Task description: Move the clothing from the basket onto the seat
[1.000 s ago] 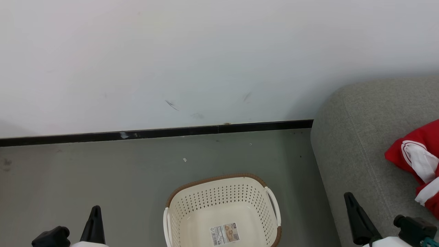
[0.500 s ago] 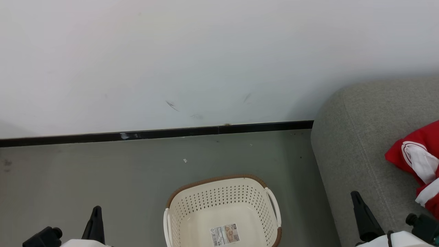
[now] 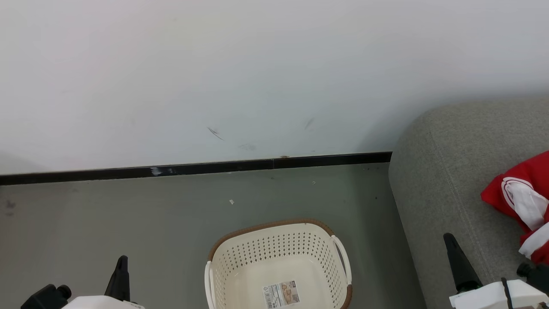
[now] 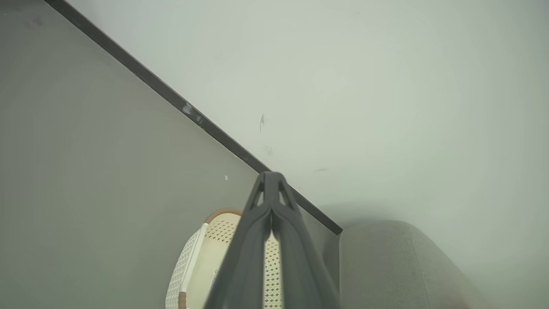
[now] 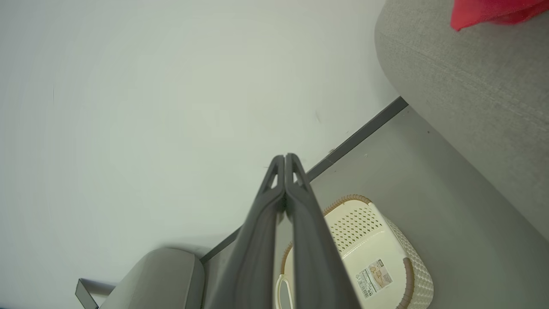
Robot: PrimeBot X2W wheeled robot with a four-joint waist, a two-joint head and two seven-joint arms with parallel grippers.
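The basket [image 3: 274, 251] stands on the floor [image 3: 128, 214] with no garment visible inside; the clothing [image 3: 521, 206] lies bunched on the seat [image 3: 437, 171]. The left gripper [image 4: 271, 180] and right gripper [image 5: 285, 159] are both clenched on nothing. Risk: the right gripper, near the heap, may snag it and drag it floorward.

The basket [image 3: 274, 251] is set on the grey floor [image 3: 128, 214], left; the red clothing [image 3: 525, 201] is laid on the seat [image 3: 441, 171], right.
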